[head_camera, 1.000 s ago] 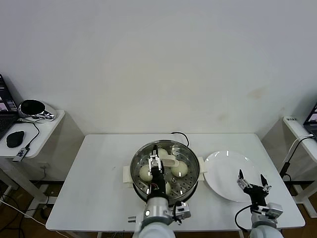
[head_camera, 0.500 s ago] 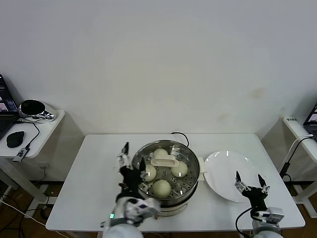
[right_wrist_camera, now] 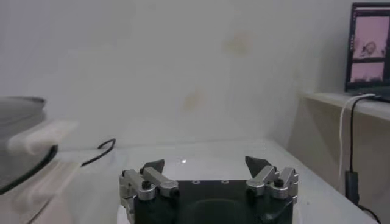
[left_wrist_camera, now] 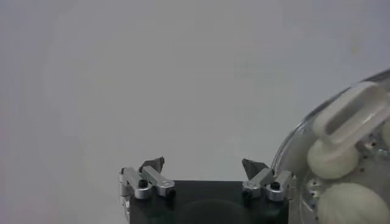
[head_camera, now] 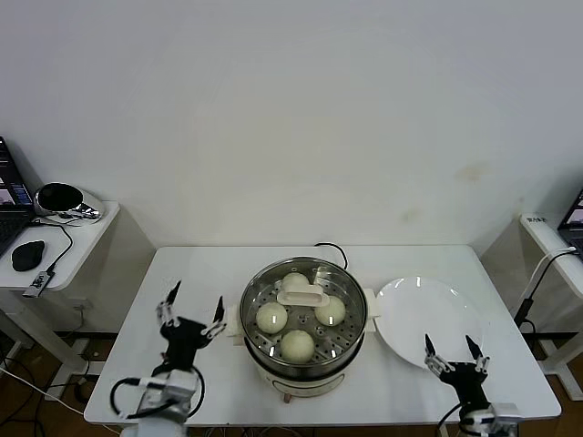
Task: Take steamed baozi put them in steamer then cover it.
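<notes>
Four steamed baozi [head_camera: 298, 345] sit under one cover [head_camera: 303, 294] in one steamer [head_camera: 350, 341]; both claws gape empty.

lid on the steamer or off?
On. The glass cover's handle lies centred over the steamer, four baozi showing beneath it. Left gripper and right gripper are open, clear of it.

The white table [head_camera: 182, 273] carries the steamer [head_camera: 303, 360] at centre and a white plate [head_camera: 428, 320] beside it.

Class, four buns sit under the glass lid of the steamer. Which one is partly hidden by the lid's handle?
The back bun, farthest from the robot: the lid's cream handle overlaps it. The other three buns show whole through the glass.
</notes>
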